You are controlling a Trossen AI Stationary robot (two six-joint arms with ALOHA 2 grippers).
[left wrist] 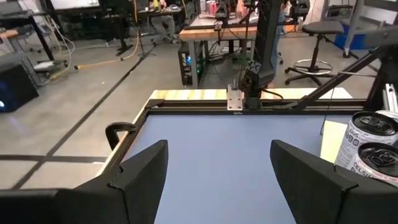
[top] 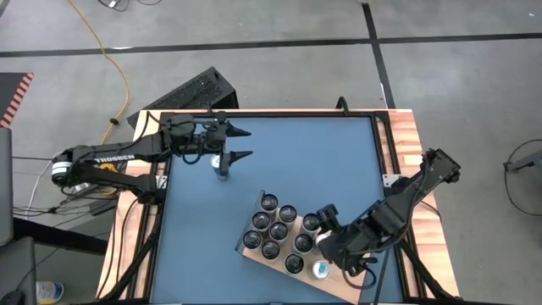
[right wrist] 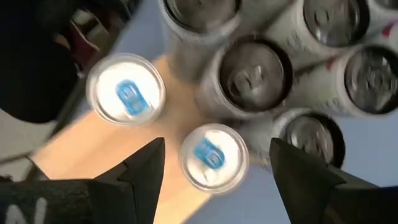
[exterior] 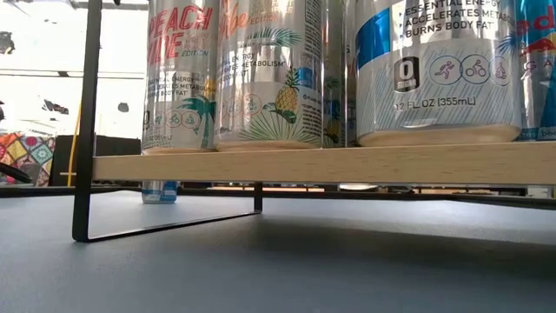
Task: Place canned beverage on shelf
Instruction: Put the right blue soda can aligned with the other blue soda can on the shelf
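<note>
The shelf (top: 252, 252), a light-wood board on black legs, stands on the blue table at the near right and carries several cans (top: 275, 224) upright on their bases. Two of them have white tops with blue tabs (right wrist: 214, 155) (right wrist: 126, 90). My right gripper (right wrist: 216, 144) points steeply down over the shelf's near right part, open, one finger on either side of a white-topped can below it and clear of it. One more can (top: 222, 163) stands alone on the table at the far left. My left gripper (top: 244, 144) hovers level beside it, open with nothing between its fingers.
A black frame and wooden strips (top: 406, 144) edge the table. The shelf's black metal leg (exterior: 82, 130) stands on the table top. A bulky black box stands on the floor beyond the far edge. Bare blue table (top: 313, 161) lies between the two arms.
</note>
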